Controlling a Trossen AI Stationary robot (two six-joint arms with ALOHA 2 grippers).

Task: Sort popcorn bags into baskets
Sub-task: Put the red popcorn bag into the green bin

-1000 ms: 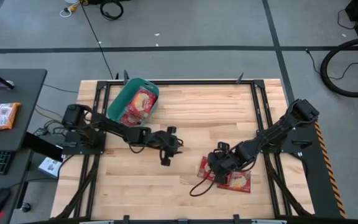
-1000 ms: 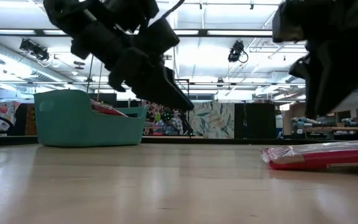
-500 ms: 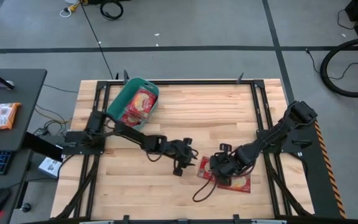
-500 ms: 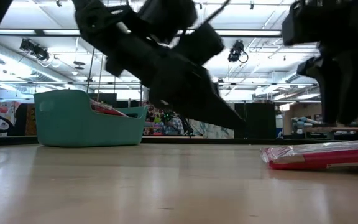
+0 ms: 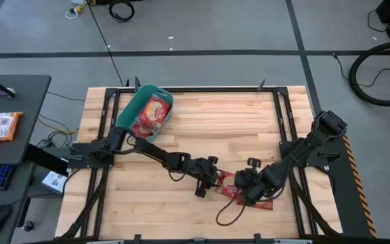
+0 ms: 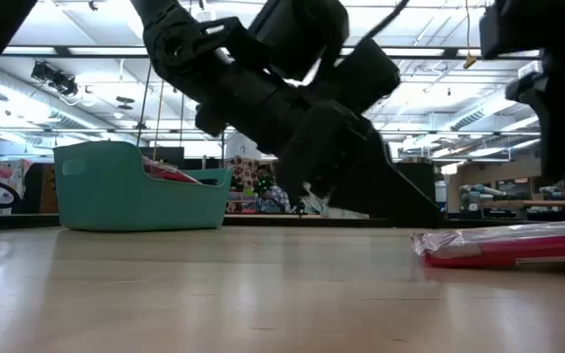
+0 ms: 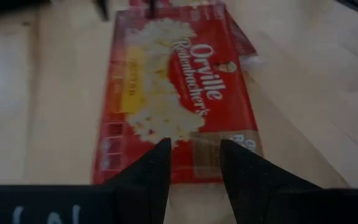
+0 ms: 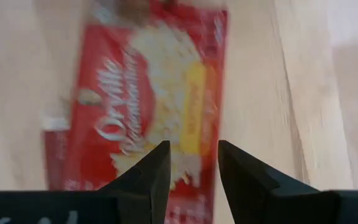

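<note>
High view, L to R: teal basket (image 5: 133, 108) at table's (image 5: 202, 115) far-left corner w/ popcorn bags inside (image 5: 152, 114). Left gripper (image 5: 208, 177) stretched to table centre-front, fingers (image 7: 151, 171) spread, over edge of a popcorn bag on the table (image 5: 230, 184). Right gripper (image 5: 249, 186) just beside it, over same bags, fingers (image 8: 244, 174) apart, nothing pinched.
</note>
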